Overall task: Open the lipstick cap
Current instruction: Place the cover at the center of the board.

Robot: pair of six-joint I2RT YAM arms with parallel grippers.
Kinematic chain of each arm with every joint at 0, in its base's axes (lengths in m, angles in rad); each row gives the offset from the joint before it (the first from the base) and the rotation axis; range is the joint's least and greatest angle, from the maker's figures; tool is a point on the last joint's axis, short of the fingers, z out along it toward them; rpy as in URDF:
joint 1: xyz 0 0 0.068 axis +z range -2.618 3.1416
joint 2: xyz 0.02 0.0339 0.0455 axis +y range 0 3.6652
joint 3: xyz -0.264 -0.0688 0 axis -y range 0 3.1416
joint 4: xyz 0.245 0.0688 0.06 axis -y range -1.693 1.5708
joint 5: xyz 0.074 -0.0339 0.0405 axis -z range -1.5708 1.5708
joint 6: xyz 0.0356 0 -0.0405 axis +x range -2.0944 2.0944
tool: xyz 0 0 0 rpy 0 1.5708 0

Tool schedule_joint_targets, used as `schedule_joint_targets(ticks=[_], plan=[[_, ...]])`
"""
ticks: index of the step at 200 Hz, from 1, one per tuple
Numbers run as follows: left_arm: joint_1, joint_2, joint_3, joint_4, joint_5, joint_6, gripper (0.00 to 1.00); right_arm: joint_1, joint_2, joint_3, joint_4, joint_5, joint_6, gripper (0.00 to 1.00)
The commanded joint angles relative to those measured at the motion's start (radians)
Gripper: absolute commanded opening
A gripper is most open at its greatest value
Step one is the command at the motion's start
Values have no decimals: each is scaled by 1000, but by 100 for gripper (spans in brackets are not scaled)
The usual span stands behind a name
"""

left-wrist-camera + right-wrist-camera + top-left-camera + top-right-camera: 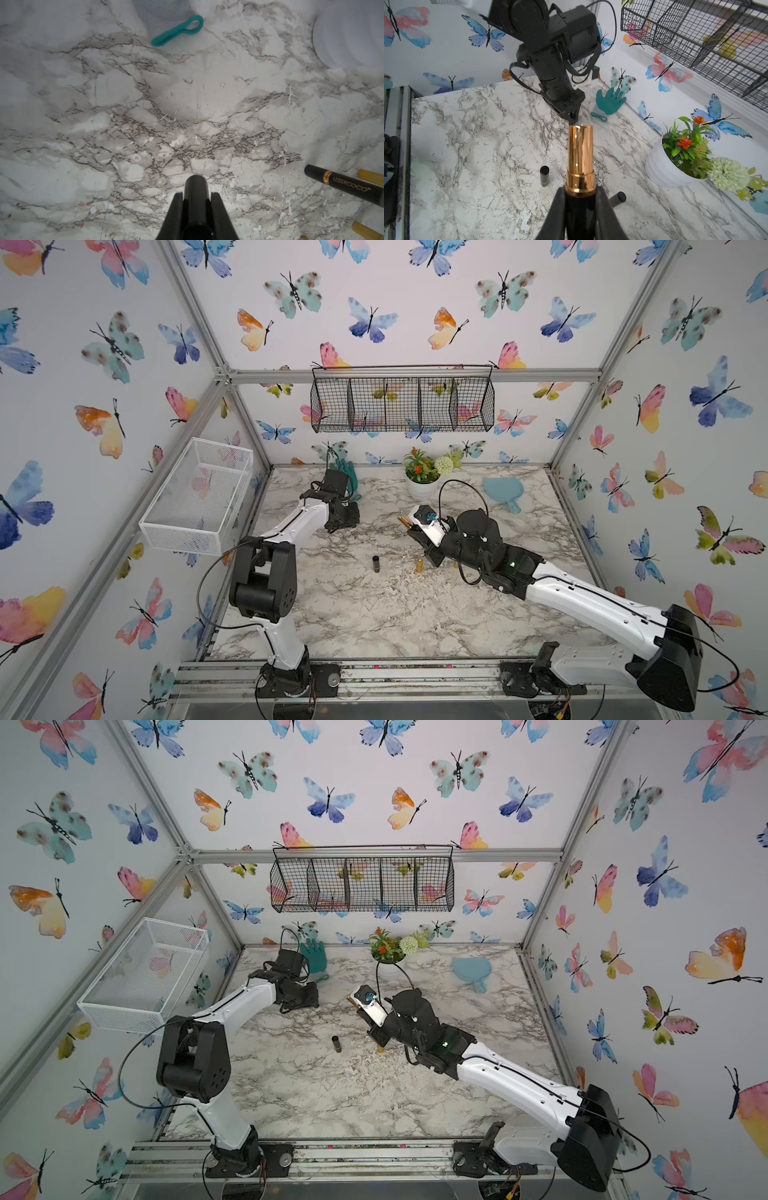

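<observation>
Gold-sleeved, black-based lipstick [580, 149] clamped at its base by right gripper [580, 190], sleeve bare. That grip shows in the right wrist view only; in a top view just the gold end [404, 521] shows, 12 o'clock of marble tabletop [374, 614] centre. Black cylindrical cap [196, 182] pinched in left gripper [196, 195], seen in left wrist view only; top views hide it, claw at 9 o'clock of lipstick, apart.

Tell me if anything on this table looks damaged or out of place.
The marble tabletop looks worn: white chips and scratches fleck its middle, around the upright black tube. Nothing looks spilled.
</observation>
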Motion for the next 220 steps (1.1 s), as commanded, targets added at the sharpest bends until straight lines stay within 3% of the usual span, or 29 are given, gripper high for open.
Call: schedule_joint_targets(ticks=[1, 49, 113, 172, 220], plan=[[-25, 66, 45, 6, -71, 32, 5, 8, -20, 8, -26, 24, 19, 2], [-37, 152, 64, 11, -61, 38, 7, 9, -53, -17, -36, 36, 37, 2], [-48, 199, 32, 8, -66, 43, 19, 9, -51, -27, -38, 44, 40, 2], [-54, 179, 45, -11, -71, 53, 54, 9, -49, -24, -39, 55, 33, 2], [-46, -17, 89, -106, -36, 50, 64, 9, -31, -44, -9, 43, 48, 2]])
